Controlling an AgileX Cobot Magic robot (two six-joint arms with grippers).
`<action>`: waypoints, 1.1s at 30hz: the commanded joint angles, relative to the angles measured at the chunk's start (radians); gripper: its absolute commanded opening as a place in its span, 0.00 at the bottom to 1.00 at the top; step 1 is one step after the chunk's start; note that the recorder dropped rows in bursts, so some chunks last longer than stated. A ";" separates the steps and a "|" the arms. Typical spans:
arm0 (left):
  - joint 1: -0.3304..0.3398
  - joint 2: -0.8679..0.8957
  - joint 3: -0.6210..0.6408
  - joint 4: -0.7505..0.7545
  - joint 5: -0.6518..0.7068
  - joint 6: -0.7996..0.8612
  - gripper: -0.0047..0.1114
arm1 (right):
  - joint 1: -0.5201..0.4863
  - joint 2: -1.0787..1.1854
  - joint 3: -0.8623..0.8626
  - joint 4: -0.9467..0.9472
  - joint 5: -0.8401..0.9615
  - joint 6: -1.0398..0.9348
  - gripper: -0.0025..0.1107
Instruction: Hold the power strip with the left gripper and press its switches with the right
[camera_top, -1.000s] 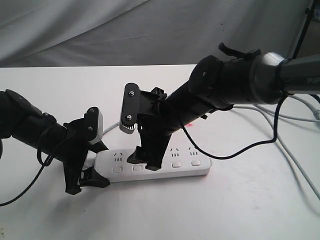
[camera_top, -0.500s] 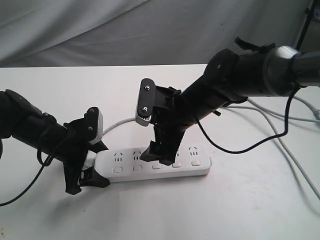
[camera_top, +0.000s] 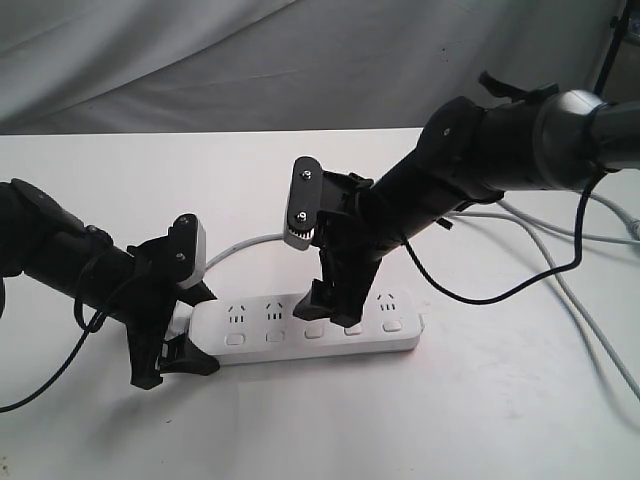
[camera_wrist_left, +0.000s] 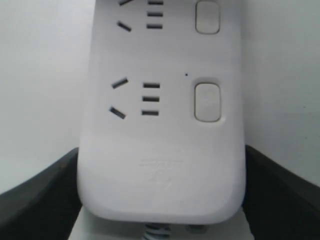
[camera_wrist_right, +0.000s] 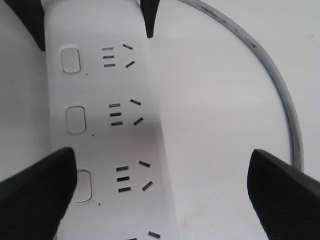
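1. The power strip (camera_top: 262, 326) lies flat on the white table (camera_top: 480, 420), sockets facing up. Its grey cord (camera_top: 250, 243) leaves the end nearest the left gripper and curls away behind the strip.
2. The left gripper (camera_top: 180, 335) is clamped across that cord end of the strip. In its wrist view a black finger (camera_wrist_left: 42, 197) sits tight against each long side, so I'd say the holding half of the job is done.
3. The right gripper (camera_top: 335, 312) hangs over the middle of the strip, tips pointing down at the row of switches (camera_top: 235, 338). Its jaws are spread wide and grip nothing.
4. From its own camera, one finger (camera_wrist_right: 37, 197) overlaps the button edge of the strip, right at a switch (camera_wrist_right: 82, 186). The other finger is well off the socket side of the strip, over bare table.
5. This looks like the pressing step, somewhere mid-row. I can't tell whether the tip is actually touching the button.
6. Next, I reckon, it needs a short, straight push down on that switch, then a lift and a shuffle along the strip to the neighbouring one.
7. There is no box or tray here. The nearest thing is the sockets, and those I can see have nothing plugged in.
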 joint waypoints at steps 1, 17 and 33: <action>-0.007 0.001 -0.003 0.008 -0.039 0.007 0.04 | -0.007 0.020 0.009 -0.003 -0.017 -0.004 0.77; -0.007 0.001 -0.003 0.008 -0.039 0.007 0.04 | -0.007 0.031 0.009 -0.003 -0.030 -0.013 0.77; -0.007 0.001 -0.003 0.008 -0.039 0.007 0.04 | -0.007 0.061 0.009 -0.011 -0.042 -0.026 0.77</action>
